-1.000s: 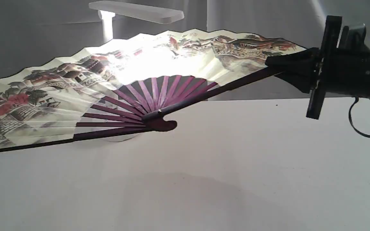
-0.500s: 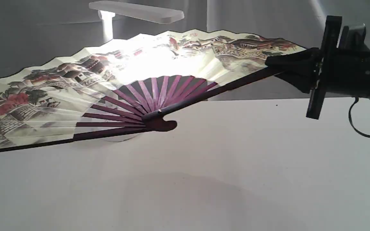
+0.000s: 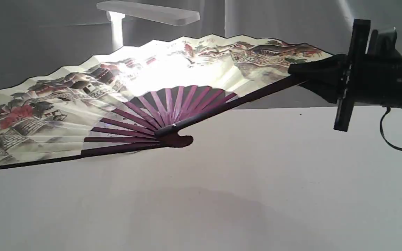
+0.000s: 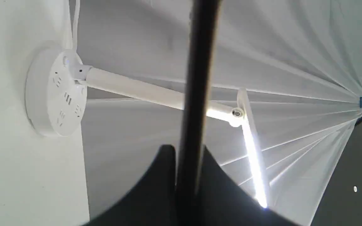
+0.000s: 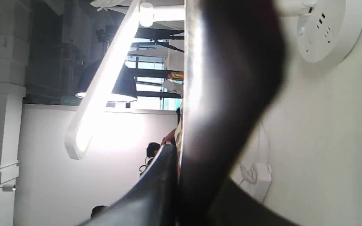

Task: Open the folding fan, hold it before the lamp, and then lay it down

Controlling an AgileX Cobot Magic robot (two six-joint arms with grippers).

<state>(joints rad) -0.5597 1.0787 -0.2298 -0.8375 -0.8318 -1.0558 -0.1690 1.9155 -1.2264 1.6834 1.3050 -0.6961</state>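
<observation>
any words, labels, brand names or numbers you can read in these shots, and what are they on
Nothing here can be read as text.
folding fan: faint reddish marks near the leaf's top edge, too blurred to read.
lamp: no label shows; its round base has only socket slots.
greenish plate in the right wrist view's background: too small to read.

The hand [image 5: 196,201] apparently clamps the blurred folding fan [image 5: 225,78], lamp [image 5: 105,81] lit behind.
</observation>
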